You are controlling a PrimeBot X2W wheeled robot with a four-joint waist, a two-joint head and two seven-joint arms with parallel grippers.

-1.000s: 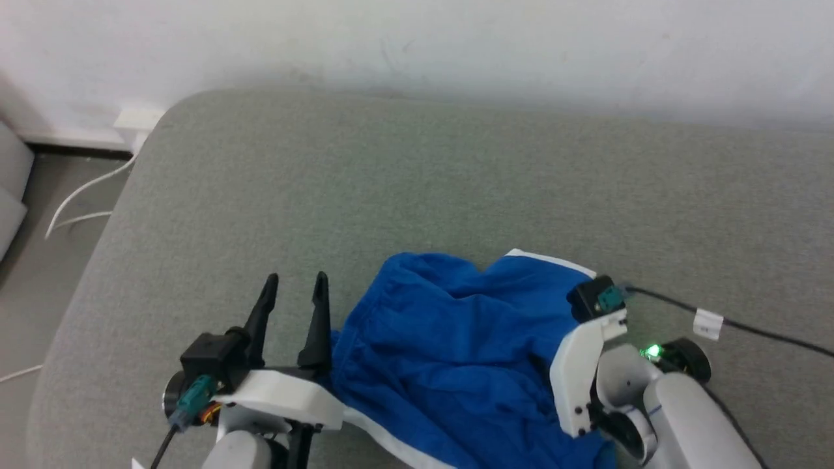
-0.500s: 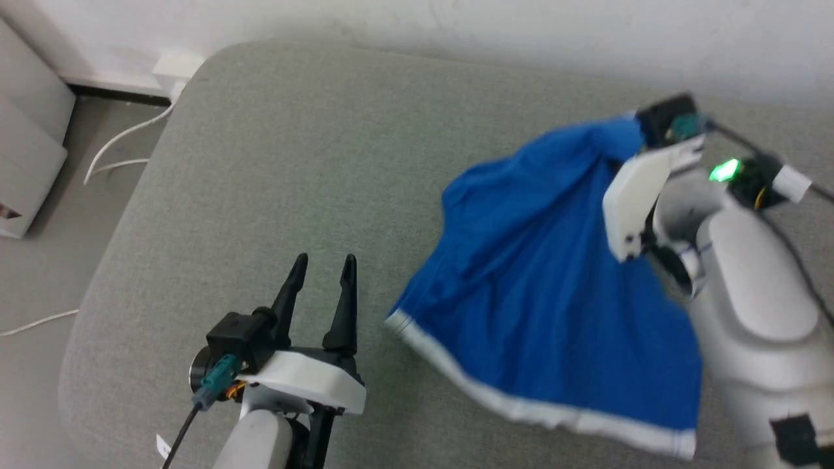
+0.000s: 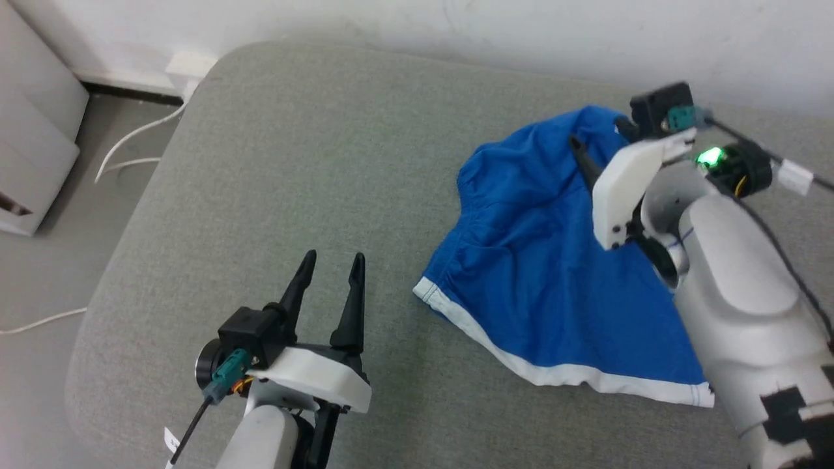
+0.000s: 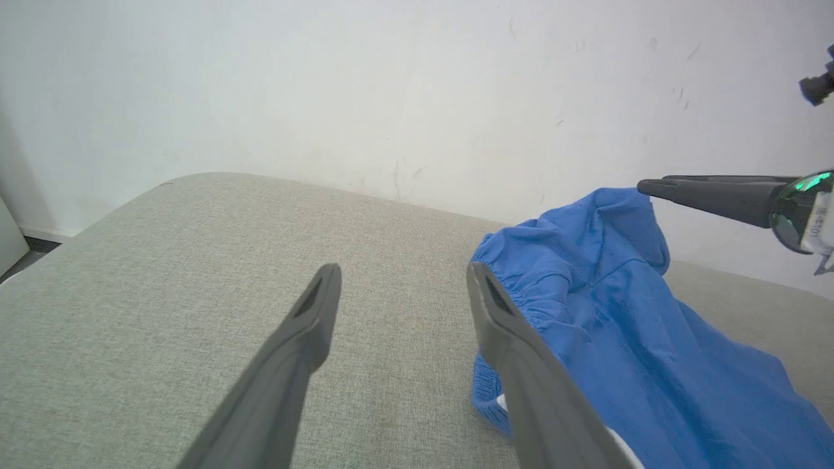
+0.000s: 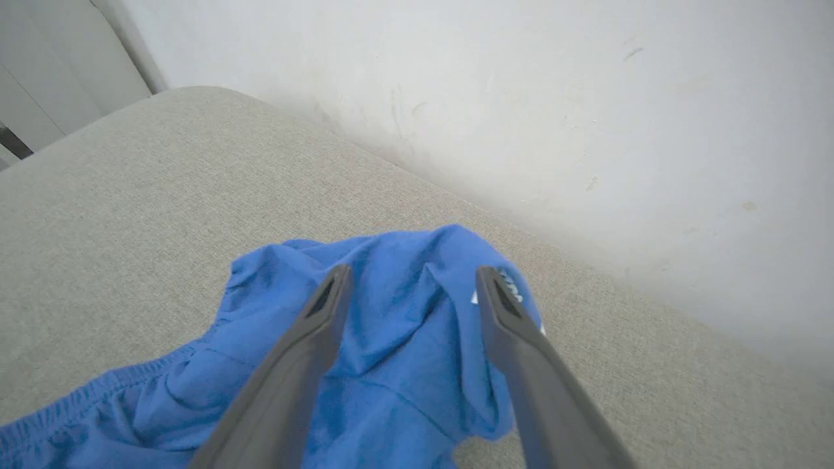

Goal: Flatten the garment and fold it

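The garment (image 3: pixel 534 260), bright blue shorts with a white hem band, lies rumpled on the grey cushion, right of centre, its hem toward me. My right gripper (image 3: pixel 596 133) hovers open just above its far, bunched end; in the right wrist view the fingers (image 5: pixel 521 365) straddle the blue fabric (image 5: pixel 397 352) below without pinching it. My left gripper (image 3: pixel 332 267) stands open over bare cushion, a short way left of the garment. In the left wrist view the gathered waistband (image 4: pixel 521 299) sits just beyond my right-hand finger (image 4: pixel 521 365).
The grey cushion (image 3: pixel 326 163) has a rounded far-left corner and ends at a white wall behind. White cables (image 3: pixel 124 143) and a wall socket (image 3: pixel 189 65) are on the floor to the left. A black cable (image 3: pixel 801 176) trails from my right wrist.
My right gripper had lifted the garment up and to the far right; it has since opened and the fabric has dropped onto the cushion. The head camera has shifted. My left gripper stays open.
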